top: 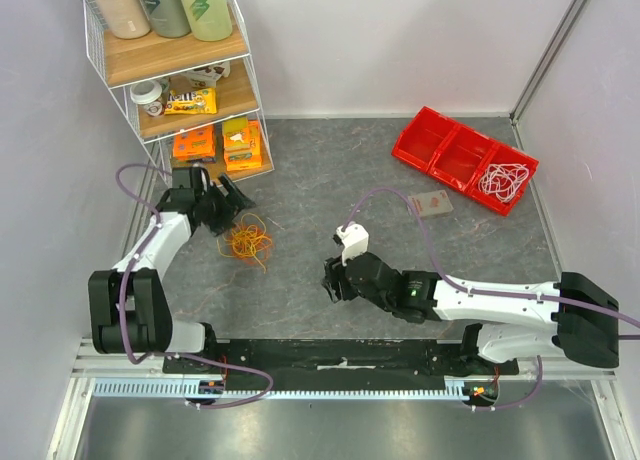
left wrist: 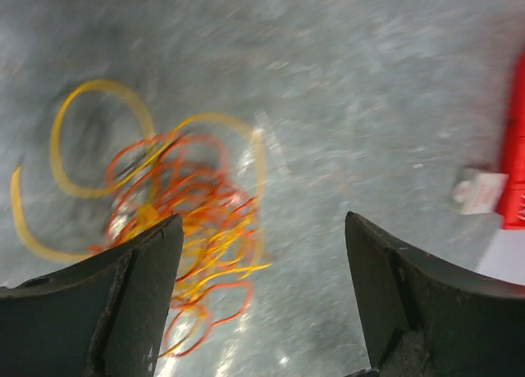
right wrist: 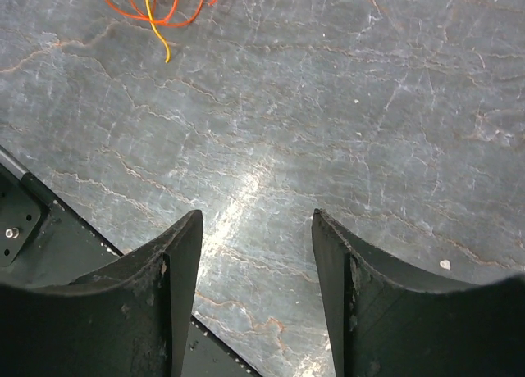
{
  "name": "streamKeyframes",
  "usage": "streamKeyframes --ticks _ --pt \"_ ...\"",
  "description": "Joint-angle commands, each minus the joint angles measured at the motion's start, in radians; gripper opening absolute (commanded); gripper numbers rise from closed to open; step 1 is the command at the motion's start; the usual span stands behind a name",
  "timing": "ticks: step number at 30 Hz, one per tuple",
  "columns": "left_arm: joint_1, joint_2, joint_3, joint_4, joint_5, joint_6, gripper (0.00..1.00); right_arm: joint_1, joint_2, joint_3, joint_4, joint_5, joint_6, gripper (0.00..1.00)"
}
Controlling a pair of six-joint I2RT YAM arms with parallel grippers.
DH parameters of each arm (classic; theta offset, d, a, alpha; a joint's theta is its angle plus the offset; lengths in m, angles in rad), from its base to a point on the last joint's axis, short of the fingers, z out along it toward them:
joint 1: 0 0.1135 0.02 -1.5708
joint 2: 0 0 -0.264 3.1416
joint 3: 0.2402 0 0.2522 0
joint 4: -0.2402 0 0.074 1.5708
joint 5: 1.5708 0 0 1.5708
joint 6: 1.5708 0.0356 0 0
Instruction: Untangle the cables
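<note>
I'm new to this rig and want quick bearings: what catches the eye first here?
A bright tangle of orange and yellow cables lies on the grey table, left of centre, with the open left gripper close by it. At the far right sits a red tray, a coil of white wire in its rightmost compartment.

Bright even light, left wrist blurred

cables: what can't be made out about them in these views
Left wrist: the cables are blurred, crossings untraceable; the left gripper covers their lower edge.
Right wrist: only their tip shows, cut off by the top edge.
Top external: too small to count strands.
</note>
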Motion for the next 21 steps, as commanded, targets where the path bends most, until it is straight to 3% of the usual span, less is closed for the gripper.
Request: streamKeyframes --ticks 1,5,9,13,17,21 --pt "-0.049 -0.074 -0.094 -0.096 -0.133 -0.048 0.82 -0.010 -0.026 -0.007 0.085 0.004 -0.037 0.64" --pt "-0.149 -0.086 -0.145 -0.086 -0.152 -0.066 0.74 -0.089 -0.055 -0.042 0.095 -0.071 -0.023 0.66" --pt "-0.259 -0.062 -0.136 -0.049 -0.041 -0.013 0.50 -0.197 -0.093 -0.111 0.111 -0.185 0.008 0.65" --pt "-0.381 -0.034 -0.096 -0.014 0.051 0.030 0.18 -0.303 -0.148 -0.169 0.114 -0.273 0.042 0.65" --pt "-0.502 -0.026 -0.047 0.005 0.094 0.082 0.05 -0.347 -0.182 -0.191 0.106 -0.316 0.049 0.66" --pt "-0.557 -0.032 -0.002 -0.041 0.137 0.130 0.02 -0.361 -0.159 -0.183 0.100 -0.352 0.045 0.67"
